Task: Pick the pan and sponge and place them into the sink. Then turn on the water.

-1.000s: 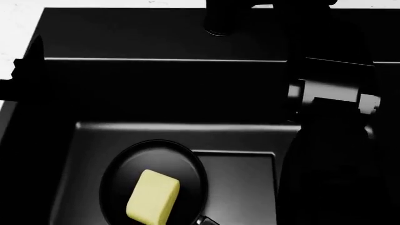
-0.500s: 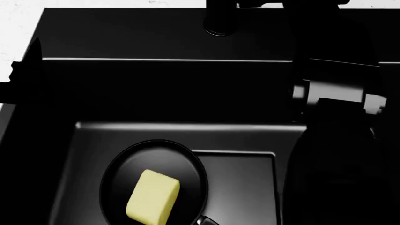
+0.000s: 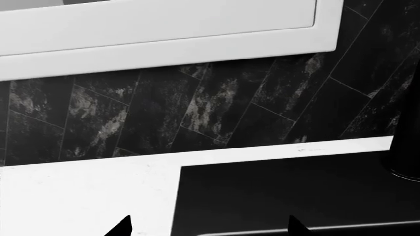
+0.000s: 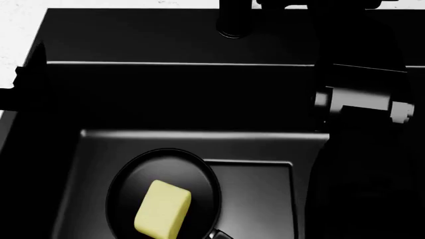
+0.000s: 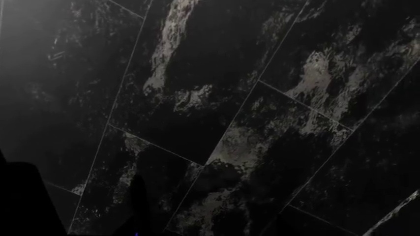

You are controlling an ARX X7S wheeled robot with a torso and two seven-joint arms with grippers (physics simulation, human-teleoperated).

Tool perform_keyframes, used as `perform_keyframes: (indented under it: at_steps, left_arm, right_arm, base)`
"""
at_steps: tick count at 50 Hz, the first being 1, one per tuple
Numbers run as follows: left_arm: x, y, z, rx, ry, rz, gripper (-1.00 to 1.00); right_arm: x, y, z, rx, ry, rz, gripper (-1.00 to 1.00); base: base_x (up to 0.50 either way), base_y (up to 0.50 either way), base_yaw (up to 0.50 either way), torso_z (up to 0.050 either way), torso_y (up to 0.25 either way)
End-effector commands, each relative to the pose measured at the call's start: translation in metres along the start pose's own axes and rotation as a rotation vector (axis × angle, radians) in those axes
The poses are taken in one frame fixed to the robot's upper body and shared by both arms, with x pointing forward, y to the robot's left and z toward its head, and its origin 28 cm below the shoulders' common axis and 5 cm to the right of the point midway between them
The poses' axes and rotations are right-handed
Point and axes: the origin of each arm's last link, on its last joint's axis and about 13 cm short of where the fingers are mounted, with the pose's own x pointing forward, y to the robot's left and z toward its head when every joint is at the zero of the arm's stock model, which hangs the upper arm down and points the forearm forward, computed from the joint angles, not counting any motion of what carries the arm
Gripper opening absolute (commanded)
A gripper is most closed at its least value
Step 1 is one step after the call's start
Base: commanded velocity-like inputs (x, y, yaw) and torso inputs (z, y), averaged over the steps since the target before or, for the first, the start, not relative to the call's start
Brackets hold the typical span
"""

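Black nearly everywhere: one deep matte sink fills most of the head view, and on its floor sits one glossy pan, with one pale yellow sponge lying inside the pan's bowl, tilted a little off square. A short bit of the pan's handle pokes out toward the near edge. One dark faucet base stands on the back ledge of the sink, with white countertop showing beyond the corner. Two arms are in sight. The right arm rises along the right side of the basin, reaching toward the back near the faucet, well apart from the pan and sponge; its gripper is lost in the dark up there and I cannot tell how its jaws stand. The left gripper hangs over the sink's left rim, far from the pan; two black fingertips show set wide apart with nothing between them, facing a dark marbled tile wall below a white cabinet.
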Motion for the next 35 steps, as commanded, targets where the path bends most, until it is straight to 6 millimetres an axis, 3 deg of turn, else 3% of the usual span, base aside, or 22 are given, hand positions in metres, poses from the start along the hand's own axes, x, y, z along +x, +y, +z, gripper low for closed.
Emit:
perform_keyframes:
  at_steps: [1,35]
  left_arm:
    - [0.0,0.001,0.0,0.001,-0.002,0.004,1.0]
    - [-0.001,0.002,-0.002,0.0,0.005,0.011,1.0]
  right_arm:
    - [-0.003,-0.011,-0.006,-0.022,0.027,-0.067,1.0]
    - [-0.007,-0.023,-0.016,-0.022,0.055,-0.126,1.0]
  base:
    - [0.0,0.0,0.0,0.0,0.0]
    - [0.0,0.0,0.0,0.0,-0.001]
